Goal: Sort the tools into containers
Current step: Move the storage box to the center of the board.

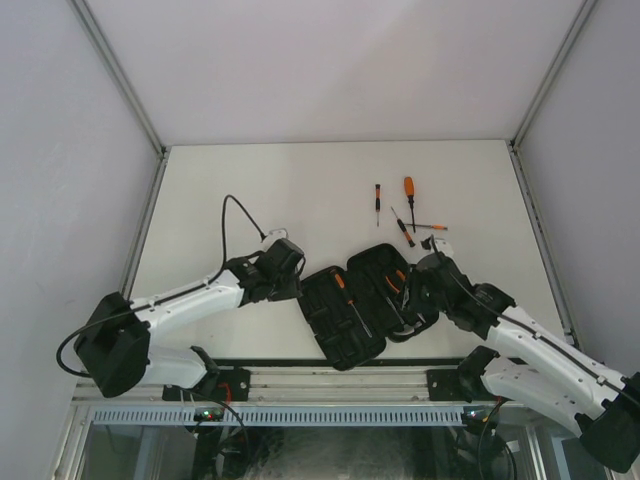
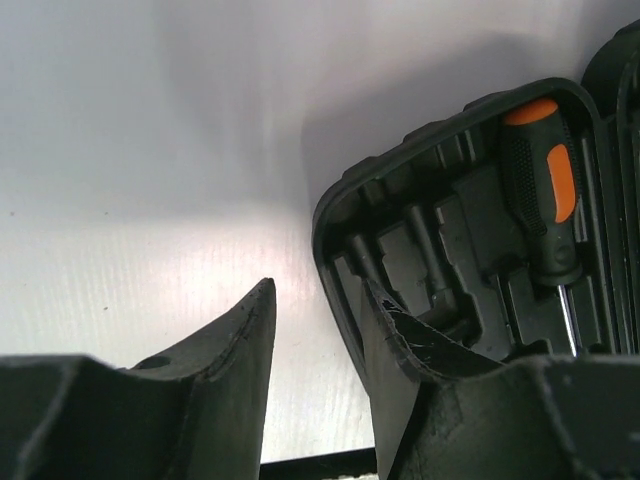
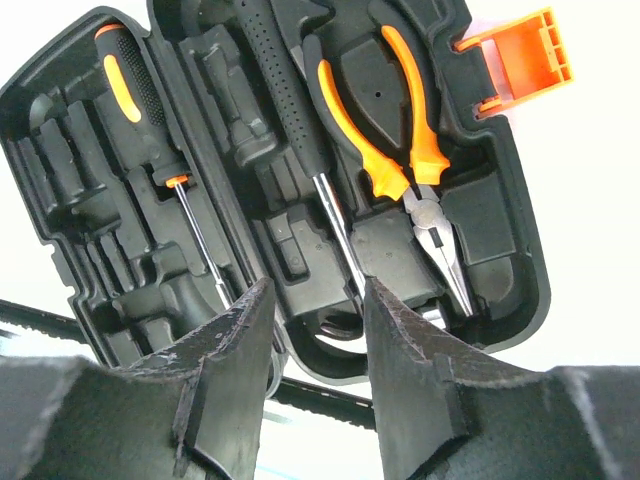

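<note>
The black clamshell case (image 1: 345,358) lies open at the near middle of the table. Its slots hold orange-handled pliers (image 3: 390,130), a black-handled hammer (image 3: 290,110) and an orange-and-black screwdriver (image 3: 130,85); the orange latch (image 3: 520,55) sticks out. Several loose screwdrivers (image 1: 409,190) lie farther back on the table. My left gripper (image 2: 318,285) is open at the case's left edge, its right finger (image 2: 400,350) over the rim of the case (image 2: 420,130), nothing gripped. My right gripper (image 3: 318,300) hangs open over the near end of the case (image 3: 500,230), empty.
The white table (image 1: 220,200) is enclosed by pale walls on three sides. A black cable (image 1: 228,225) loops up from the left arm. A metal rail (image 1: 320,380) runs along the near edge by the arm bases.
</note>
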{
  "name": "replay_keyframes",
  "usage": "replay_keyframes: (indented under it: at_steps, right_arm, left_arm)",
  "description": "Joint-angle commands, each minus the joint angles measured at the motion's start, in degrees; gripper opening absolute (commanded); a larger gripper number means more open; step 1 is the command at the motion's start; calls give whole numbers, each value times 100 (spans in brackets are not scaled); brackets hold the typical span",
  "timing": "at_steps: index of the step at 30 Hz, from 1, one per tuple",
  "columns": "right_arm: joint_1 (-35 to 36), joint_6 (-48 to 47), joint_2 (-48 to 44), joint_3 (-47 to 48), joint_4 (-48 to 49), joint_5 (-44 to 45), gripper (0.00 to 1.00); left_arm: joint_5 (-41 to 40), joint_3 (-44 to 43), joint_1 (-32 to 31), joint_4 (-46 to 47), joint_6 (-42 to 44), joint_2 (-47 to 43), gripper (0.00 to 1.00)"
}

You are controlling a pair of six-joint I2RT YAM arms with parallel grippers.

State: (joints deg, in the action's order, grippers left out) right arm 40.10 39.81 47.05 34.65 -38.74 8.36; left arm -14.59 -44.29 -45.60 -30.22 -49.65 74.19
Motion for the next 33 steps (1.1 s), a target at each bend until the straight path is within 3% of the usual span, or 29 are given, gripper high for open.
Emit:
replay_keyframes:
  at_steps: [1, 7, 20, 33]
  right_arm:
    - [-36, 52, -253, 1, 173, 78, 40]
    - [-57, 126, -427, -7, 51, 243, 40]
    - [-260, 386, -1235, -2, -254, 834, 40]
    - [-752, -181, -931, 290, -294, 395, 40]
  left_arm:
    - [79, -42, -25, 432, -106, 274, 43]
    - [99, -160, -19, 436, -10, 689, 39]
    - [-197, -480, 413, 157, 563, 1105, 14]
    - [-247, -958, 931, 148, 1159, 1478, 10]
